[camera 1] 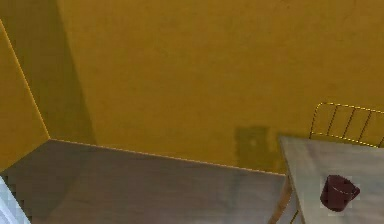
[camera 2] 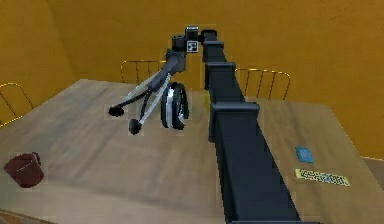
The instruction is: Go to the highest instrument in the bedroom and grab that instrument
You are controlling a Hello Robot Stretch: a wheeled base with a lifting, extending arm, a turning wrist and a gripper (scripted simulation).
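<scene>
Looking ahead, the forward view is taking in a corner of yellow walls (camera 1: 200, 70) meeting a grey floor (camera 1: 150, 190). At its right edge the pale wooden surface (camera 1: 320, 155) is jutting in, carrying a dark red mug (camera 1: 339, 191) that is standing upright. A yellow wire-backed chair (camera 1: 345, 122) is sitting just behind the surface, drawn up as if for seating.

Turning to the arm side view, the arm (camera 2: 240, 140) is stretching far out over the surface (camera 2: 80, 130), likely because the task's thing is lying well in from the edge. The claw (camera 2: 124, 117) is angling its fingers down beside a dark round object (camera 2: 175, 105) with a pale rim. This is possibly the wanted instrument, though its shape is too unclear to name. With the tabletop behind it, the claw is holding nothing, and its fingers are spread open. The mug (camera 2: 22, 168) is resting near the surface's left corner, well apart from the claw, and a small blue item (camera 2: 304, 155) and a flat strip (camera 2: 322, 177) are lying right of the arm.
</scene>
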